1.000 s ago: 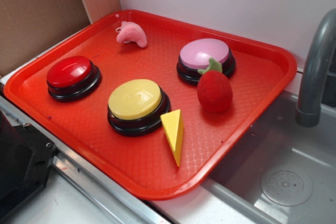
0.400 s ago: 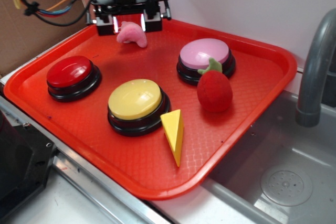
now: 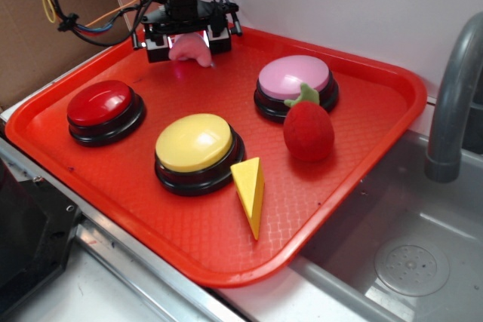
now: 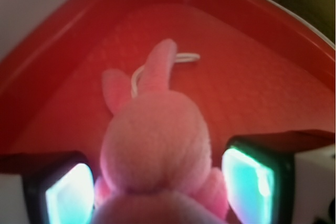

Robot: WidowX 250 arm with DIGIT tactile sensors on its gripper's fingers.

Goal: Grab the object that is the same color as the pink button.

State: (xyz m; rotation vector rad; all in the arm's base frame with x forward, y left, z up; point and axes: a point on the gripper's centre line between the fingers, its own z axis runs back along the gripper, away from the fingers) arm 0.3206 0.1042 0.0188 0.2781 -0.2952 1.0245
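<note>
The end effector (image 3: 186, 43) stood at the far corner of the red tray (image 3: 362, 156), its fingers (image 4: 252, 187) spread on either side of the pink plush (image 4: 155, 145), which lay between them, left of the pink button (image 3: 294, 77).

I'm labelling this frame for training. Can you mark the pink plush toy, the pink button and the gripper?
pink plush toy (image 4: 156, 145): wrist view, on its fuzzy round body.
pink button (image 3: 293, 76): exterior view, on the glossy dome.
gripper (image 3: 189, 44): exterior view, midway between the fingertips, straddling the toy.
</note>
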